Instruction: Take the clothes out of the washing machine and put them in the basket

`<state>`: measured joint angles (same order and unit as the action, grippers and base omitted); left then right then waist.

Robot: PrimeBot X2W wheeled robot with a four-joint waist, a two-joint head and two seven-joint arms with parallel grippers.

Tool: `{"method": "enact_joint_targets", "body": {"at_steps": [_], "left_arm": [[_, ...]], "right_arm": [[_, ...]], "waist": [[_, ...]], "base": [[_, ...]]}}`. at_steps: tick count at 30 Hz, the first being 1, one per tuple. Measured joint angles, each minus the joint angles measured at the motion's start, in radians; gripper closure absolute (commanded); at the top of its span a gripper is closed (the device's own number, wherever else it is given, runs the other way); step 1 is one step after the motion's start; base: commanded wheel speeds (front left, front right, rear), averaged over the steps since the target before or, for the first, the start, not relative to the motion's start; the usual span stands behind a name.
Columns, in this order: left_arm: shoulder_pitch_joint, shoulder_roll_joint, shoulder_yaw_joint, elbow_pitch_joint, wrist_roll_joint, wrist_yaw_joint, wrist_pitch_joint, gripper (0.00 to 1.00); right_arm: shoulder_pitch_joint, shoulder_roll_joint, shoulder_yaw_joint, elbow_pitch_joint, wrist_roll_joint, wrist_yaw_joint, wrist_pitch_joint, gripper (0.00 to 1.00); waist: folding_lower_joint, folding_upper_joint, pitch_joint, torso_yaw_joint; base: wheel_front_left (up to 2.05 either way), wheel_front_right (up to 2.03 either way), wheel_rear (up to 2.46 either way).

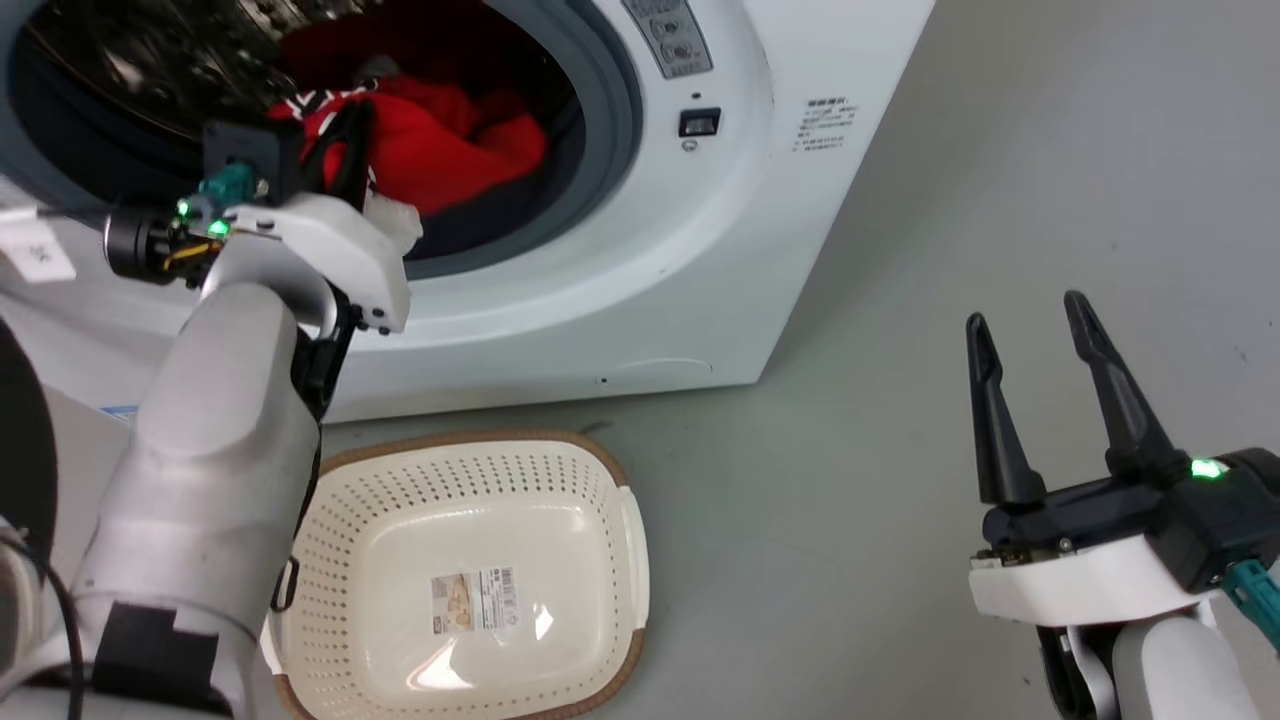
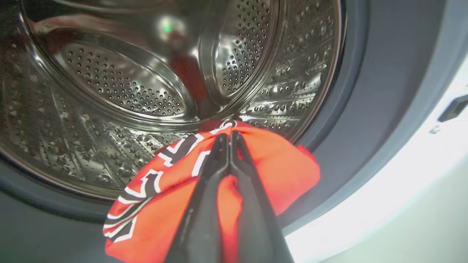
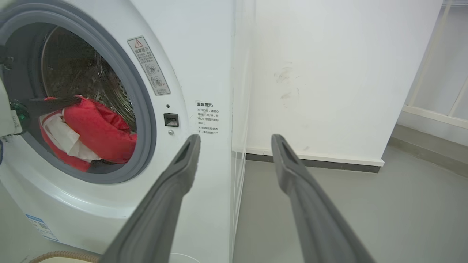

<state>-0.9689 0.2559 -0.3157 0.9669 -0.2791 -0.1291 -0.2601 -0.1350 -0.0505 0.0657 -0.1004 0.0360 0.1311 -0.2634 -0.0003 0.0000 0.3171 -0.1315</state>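
- Pinches a fold of the bright red jersey clothes, white-and-black trimmed, in the tightly closed left gripper, at 5 o'clock of the perforated steel drum.
- Holds the right gripper spread wide apart, gripping nothing, at 4 o'clock in the head view.
- Adds from the head: one large white front-loading washing machine; one low cream perforated plastic basket at 6 o'clock, just before it.
- Adds from the right wrist: a white panel on the red heap.
- Cannot count separate garments.
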Motion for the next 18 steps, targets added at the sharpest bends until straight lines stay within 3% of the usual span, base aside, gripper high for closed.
{"method": "enact_joint_targets", "body": {"at_steps": [3,4,18], "left_arm": [[0.090,0.011,0.015,-0.109,-0.007,0.000,0.000,1.00],[0.182,0.010,0.024,-0.212,-0.006,0.006,0.000,1.00],[0.454,0.067,0.032,-0.672,0.003,0.070,0.039,1.00]], "right_arm": [[0.026,0.000,-0.001,0.006,-0.003,0.000,0.000,0.00],[0.050,0.000,-0.002,0.012,-0.007,0.000,0.000,0.00],[0.128,0.000,-0.004,0.030,-0.011,0.000,0.000,0.00]], "waist": [[0.0001,0.0000,-0.039,0.013],[0.0000,0.0000,-0.079,0.025],[0.0001,0.0000,-0.216,0.071]], "base": [[0.00,0.00,0.00],[0.00,0.00,0.00],[0.00,0.00,0.00]]}}
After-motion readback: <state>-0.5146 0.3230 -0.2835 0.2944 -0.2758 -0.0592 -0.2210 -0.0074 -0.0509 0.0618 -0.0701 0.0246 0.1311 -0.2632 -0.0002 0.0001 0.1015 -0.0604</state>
